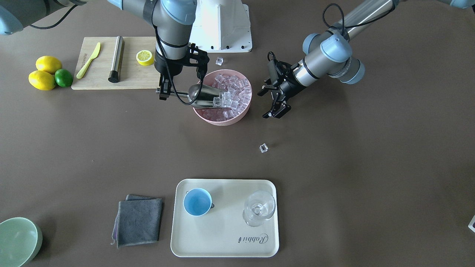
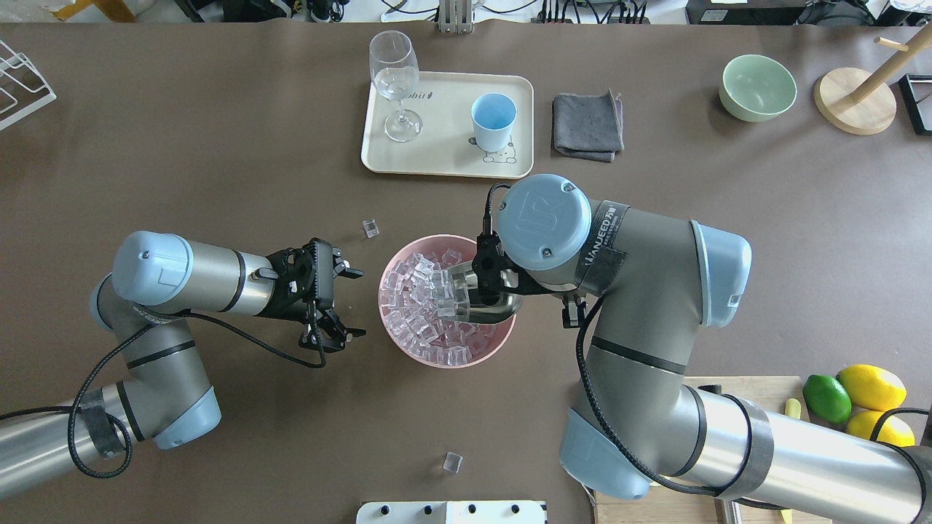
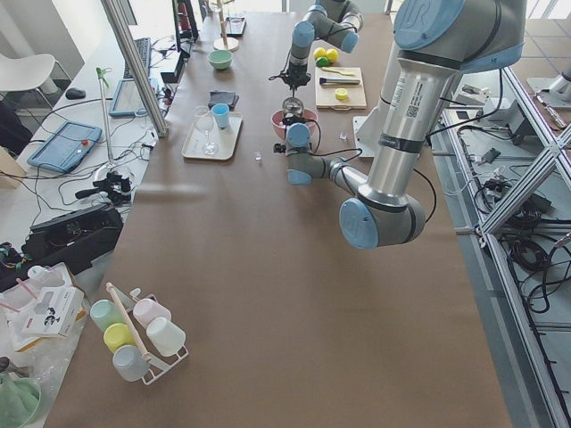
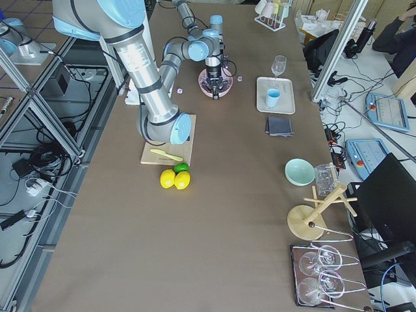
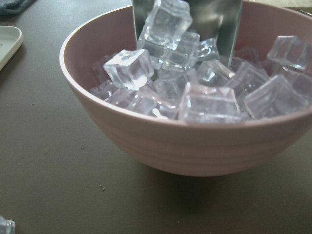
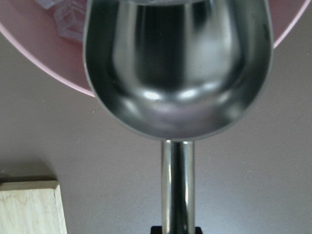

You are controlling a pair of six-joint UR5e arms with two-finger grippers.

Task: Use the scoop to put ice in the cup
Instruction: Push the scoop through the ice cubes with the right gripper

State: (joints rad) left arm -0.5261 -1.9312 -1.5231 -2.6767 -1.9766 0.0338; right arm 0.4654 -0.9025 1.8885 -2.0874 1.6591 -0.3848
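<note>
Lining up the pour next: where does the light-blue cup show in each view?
Front-facing: cup low centre, on the left part of the cream tray.
Overhead: cup top centre, on the tray's right part.
Exterior left: cup upper left, on the tray.
Exterior right: cup upper right of centre, on the tray.
Left wrist: not in it.
Right wrist: not in it.
Shared landmark: the tray, with the wine glass beside the cup.

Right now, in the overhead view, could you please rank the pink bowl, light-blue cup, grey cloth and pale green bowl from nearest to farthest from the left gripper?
From the left gripper:
1. Pink bowl, beside it.
2. Light-blue cup, on the tray.
3. Grey cloth, right of the tray.
4. Pale green bowl, far right.
</note>
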